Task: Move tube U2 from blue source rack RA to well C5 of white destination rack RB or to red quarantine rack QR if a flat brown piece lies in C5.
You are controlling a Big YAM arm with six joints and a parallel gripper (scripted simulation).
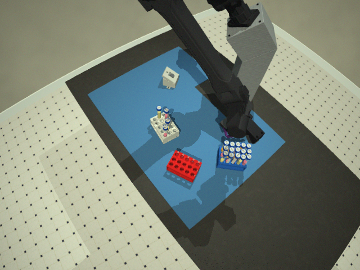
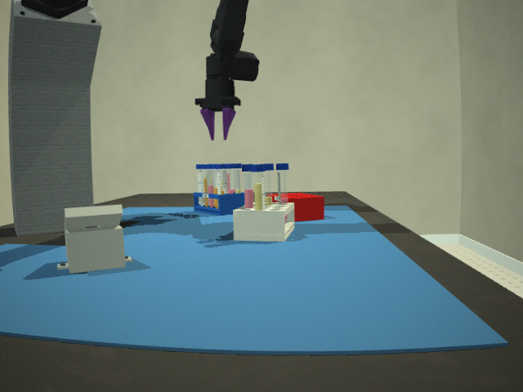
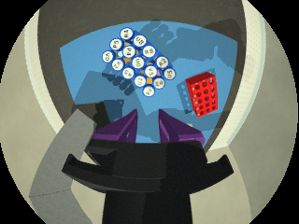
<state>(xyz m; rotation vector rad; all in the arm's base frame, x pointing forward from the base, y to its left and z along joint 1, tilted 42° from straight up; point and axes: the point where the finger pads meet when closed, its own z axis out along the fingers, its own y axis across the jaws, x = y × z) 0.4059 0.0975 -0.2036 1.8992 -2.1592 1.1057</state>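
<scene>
The blue source rack RA (image 1: pixel 234 157) holds several blue-capped tubes; it also shows in the exterior view (image 2: pixel 215 198) and the wrist view (image 3: pixel 140 65). The cap labels are too small to read, so I cannot tell which tube is U2. The white rack RB (image 1: pixel 165 129) holds several tubes, also seen from the side (image 2: pixel 264 219). My gripper (image 2: pixel 217 136) hangs high above the near edge of RA, fingers pointing down, partly open with a small gap and nothing between them (image 3: pixel 146 127). In the top view the wrist hides most of the fingers.
The red rack QR (image 1: pixel 184 165) stands empty between RA and RB, seen also in the wrist view (image 3: pixel 202 95). The grey DONE button box (image 1: pixel 170 76) (image 2: pixel 93 238) sits farther off on the mat. A tall grey tower (image 2: pixel 51 118) stands at the mat's edge.
</scene>
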